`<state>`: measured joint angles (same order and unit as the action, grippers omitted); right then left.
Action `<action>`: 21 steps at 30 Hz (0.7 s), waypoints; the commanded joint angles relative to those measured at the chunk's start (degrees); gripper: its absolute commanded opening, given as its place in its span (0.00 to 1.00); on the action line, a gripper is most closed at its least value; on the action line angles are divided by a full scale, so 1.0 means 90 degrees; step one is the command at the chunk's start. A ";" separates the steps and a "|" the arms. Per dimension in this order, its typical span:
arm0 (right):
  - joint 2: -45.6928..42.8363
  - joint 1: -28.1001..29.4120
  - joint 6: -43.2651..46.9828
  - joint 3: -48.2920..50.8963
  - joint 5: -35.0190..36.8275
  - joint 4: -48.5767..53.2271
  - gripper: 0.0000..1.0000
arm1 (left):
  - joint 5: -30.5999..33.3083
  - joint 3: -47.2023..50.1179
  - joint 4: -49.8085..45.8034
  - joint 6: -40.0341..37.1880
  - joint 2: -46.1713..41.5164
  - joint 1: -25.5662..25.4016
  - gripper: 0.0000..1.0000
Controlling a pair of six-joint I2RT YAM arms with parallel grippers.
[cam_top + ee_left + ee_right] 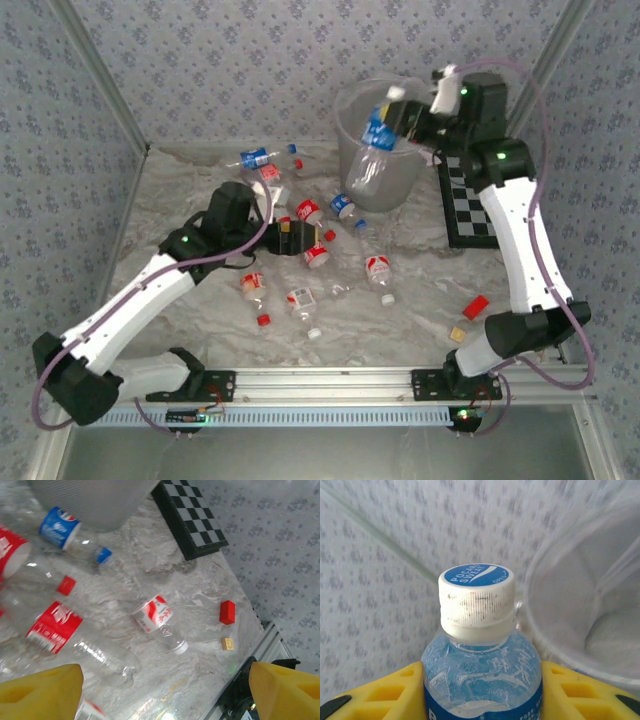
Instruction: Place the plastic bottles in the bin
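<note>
- Aluminium rail (320, 378) runs along the near edge, with both arm bases bolted to it.
- Grey marbled tabletop (420, 290). Near right: red block (478, 306) and yellow block (458, 334), close together and apart from the bottles.
- Near centre, lying flat: red-capped bottle (254, 288), white-labelled bottle (302, 303), red-and-white-labelled bottle (380, 272). None touch one another.
- Left jaws: wide open, well above the tabletop at centre left, gripping nothing. The left fingers (40, 690) are yellow and stand far apart in the wrist view. A red-labelled bottle (55, 627) lies on its side just ahead of them.
- Farther on: more red-labelled bottles (310, 215) and a blue-capped bottle (345, 207), lying down near the foot of the bin.
- Checkerboard (470, 205) lies flat at right, just beside the bin.
- Bin (410, 170): upright, far centre-right, translucent, with a clear liner at the rim.
- Right jaws: closed on a blue-labelled bottle (378, 130), which has a white cap with a blue top. It is gripped just below the neck between the right fingers (385, 695).
- The held bottle is tilted, cap uppermost, at the bin's near-left rim. Cannot tell whether its lower end is inside the bin or in front of the wall.
- Far left of the bin: two further bottles (262, 158) on the tabletop near the back wall, one with a blue label.
</note>
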<state>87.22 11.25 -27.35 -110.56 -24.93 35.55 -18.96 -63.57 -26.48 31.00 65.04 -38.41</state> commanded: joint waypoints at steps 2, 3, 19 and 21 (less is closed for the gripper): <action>0.0497 -0.0258 0.0289 -0.0844 0.1072 -0.0093 0.45 | 0.0672 0.0433 -0.0668 0.0615 -0.0516 0.0093 0.85; 0.0661 -0.0298 0.0361 -0.1025 0.1239 -0.0090 0.45 | 0.0741 0.0533 -0.0710 0.0690 -0.0639 0.0121 0.85; 0.4053 -0.0075 0.1778 -0.3965 0.2928 0.1656 0.42 | 0.1241 0.1509 -0.1229 0.1712 -0.1990 0.0204 0.82; 0.4240 0.0037 0.1926 -0.3846 0.3113 0.1770 0.42 | 0.1313 0.1565 -0.1322 0.1791 -0.1982 0.0196 0.81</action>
<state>124.22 9.93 -13.98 -143.79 -1.21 47.44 -9.15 -50.35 -36.07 44.71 47.62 -36.75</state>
